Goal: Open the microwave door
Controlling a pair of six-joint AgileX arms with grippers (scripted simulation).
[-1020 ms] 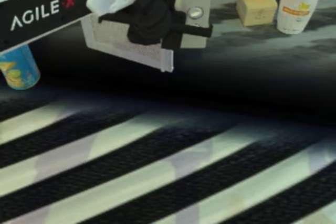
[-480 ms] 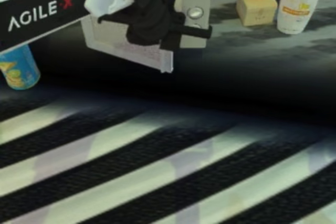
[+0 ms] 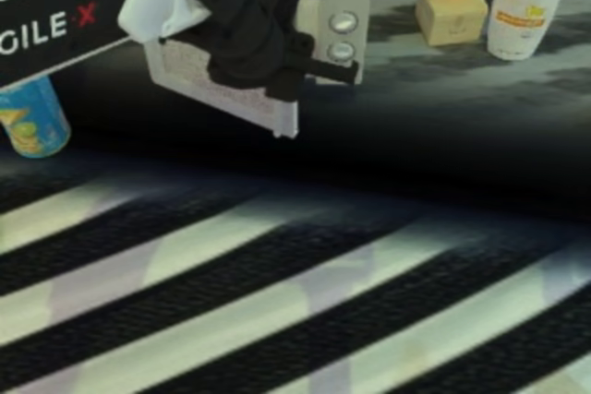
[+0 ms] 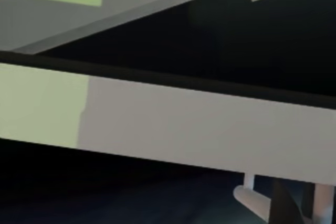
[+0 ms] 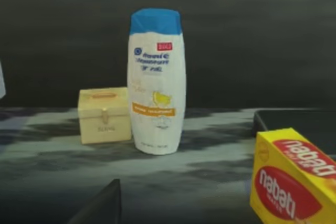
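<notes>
At the far left of the bench stands a blue can, partly under the left arm's black-and-white link. Right of it, the microwave door hangs swung out toward the near side, its mesh window facing near-left and its handle edge the nearest point. The left gripper sits over that handle edge, its dark body covering the door's right part; whether its fingers are clamped on the handle or apart I cannot tell. The left wrist view shows a pale panel edge up close. Behind the gripper stands the microwave, two silver knobs showing on its right panel. Further right sit a small tan box, then a white bottle with a blue cap. The right gripper is out of sight; its wrist view shows a yellow nabati box.
</notes>
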